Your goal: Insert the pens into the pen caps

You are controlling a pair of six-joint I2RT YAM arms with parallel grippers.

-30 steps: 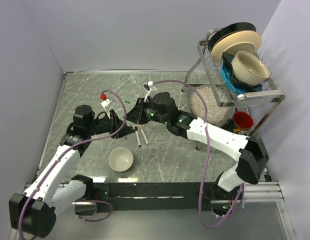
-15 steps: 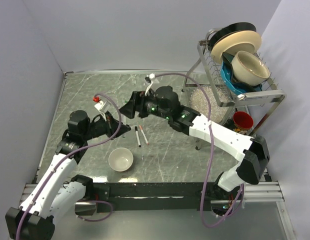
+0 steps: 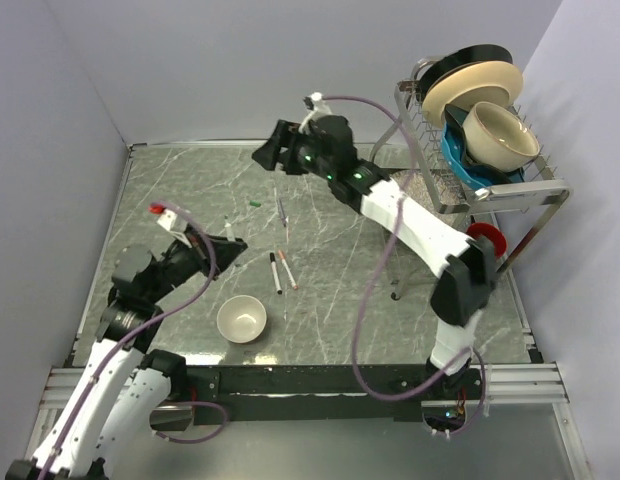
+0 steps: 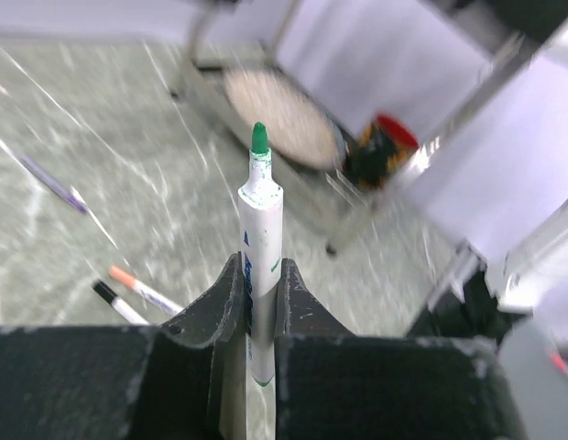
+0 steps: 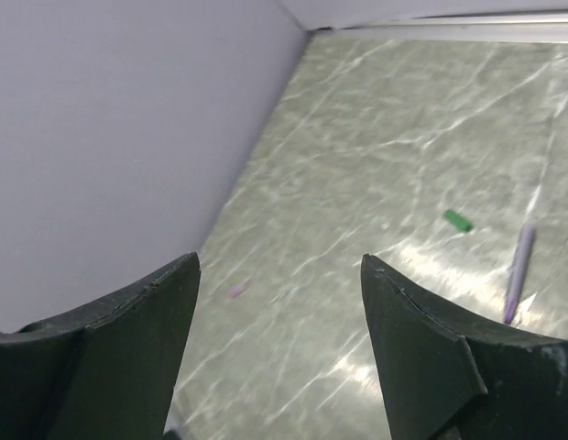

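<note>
**A:** Where do we stand with the green one?

**B:** Our left gripper (image 4: 259,286) has its jaws clamped on the barrel of the green-tipped pen (image 4: 262,211). It holds the pen low down, so most of the length sticks out past the fingers. The green cap (image 5: 457,220) lies loose on the table (image 3: 330,290) toward the back. Our right gripper (image 5: 279,266) hangs above that area with its jaws spread wide and nothing between them.

**A:** So what could spoil it from here?

**B:** The cap is tiny and lies flat, so we judge a slightly off-centre pinch could flick it away or tip it in the fingers. Then its mouth would not line up with the pen tip. The pen could also pivot in the left grip if we push it into a crooked cap (a long lever on a short hold).

**A:** Is anything in our way?

**B:** A purple pen (image 5: 518,266) lies just beside the cap, close enough that a wide jaw might nudge it. The black-tipped pen (image 3: 275,273) and the orange-tipped pen (image 3: 287,268) lie side by side nearer the middle, between our two arms. The white bowl (image 3: 241,319) sits near our left arm. The dish rack (image 3: 550,185) and the red cup (image 3: 485,240) stand well off to the right. We cannot find the other two caps in these views.
</note>
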